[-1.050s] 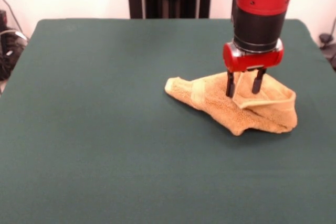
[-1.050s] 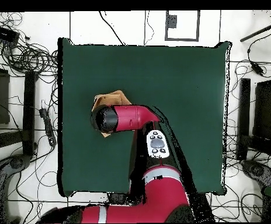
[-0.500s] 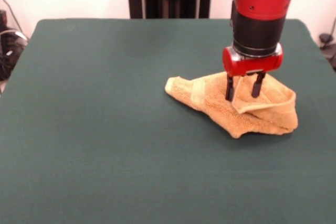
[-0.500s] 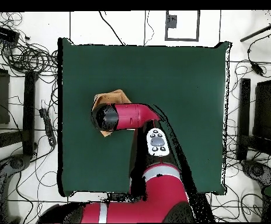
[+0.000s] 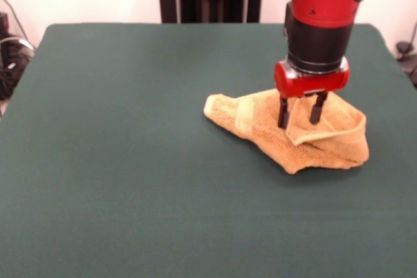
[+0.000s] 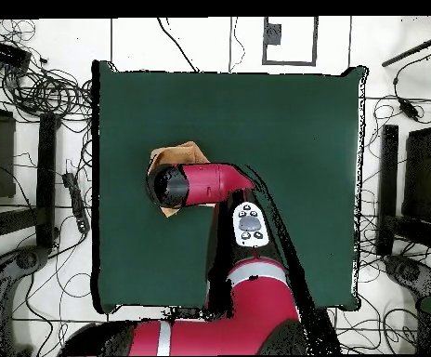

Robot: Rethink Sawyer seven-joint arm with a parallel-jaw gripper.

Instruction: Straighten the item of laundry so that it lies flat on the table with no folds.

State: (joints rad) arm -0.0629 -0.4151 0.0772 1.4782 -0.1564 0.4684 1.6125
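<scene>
The orange-tan towel, the item of laundry (image 5: 306,141), lies crumpled on the right half of the green table (image 5: 130,128), with a corner stretched out to the left and a raised fold along its right side. My gripper (image 5: 300,116) points straight down over the heap. It is open, its two black fingers (image 5: 283,112) standing either side of an upturned towel edge, tips down among the folds. In the overhead view the red arm covers most of the towel (image 6: 184,152); only its far edge and a corner on the opposite side show on the table (image 6: 284,130), and the gripper itself is hidden under the wrist.
Green cloth stretches wide to the left and front of the towel in the front view. The table's right edge (image 5: 391,63) is not far from the heap. Cables (image 6: 43,88) and stands lie on the floor around the table.
The gripper has sunk a little and drifted slightly left over the towel, its fingers still apart. The towel has barely shifted.
</scene>
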